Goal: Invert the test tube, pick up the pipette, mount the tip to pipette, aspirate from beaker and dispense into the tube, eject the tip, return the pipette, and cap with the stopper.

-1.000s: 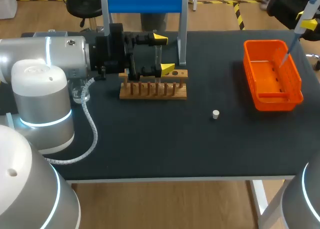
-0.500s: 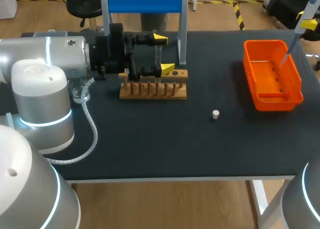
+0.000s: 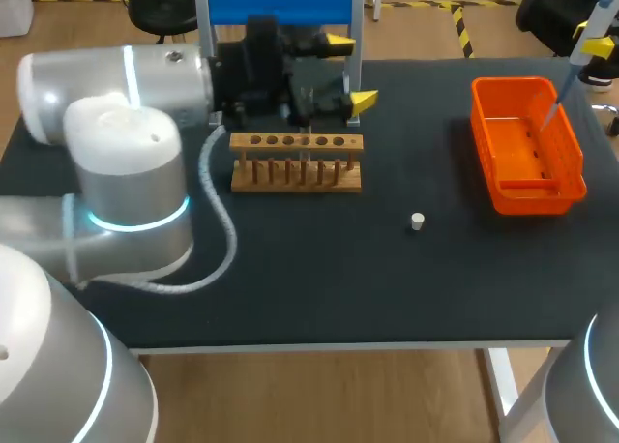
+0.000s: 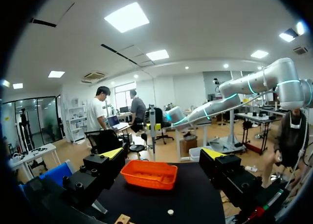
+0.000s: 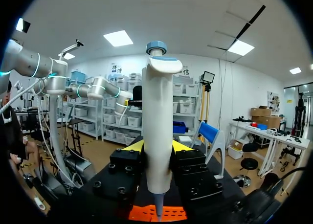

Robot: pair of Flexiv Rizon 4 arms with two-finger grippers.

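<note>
Black table [image 3: 290, 288] is carrying a wooden rack [image 3: 297, 162], a small white stopper [image 3: 417, 221] lying well apart from it, and an orange tray [image 3: 527, 199] toward my right side. I am seeing my left gripper [image 3: 351, 73] hanging just behind and above the rack, fingers spread wide. My right gripper [image 5: 157, 146] is pinching the pipette [image 5: 157, 111] upright, narrow end pointing down over the tray.

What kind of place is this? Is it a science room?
Probably a science lab with robots: a pipette, a wooden test tube rack, and a robot arm over the black table.
</note>
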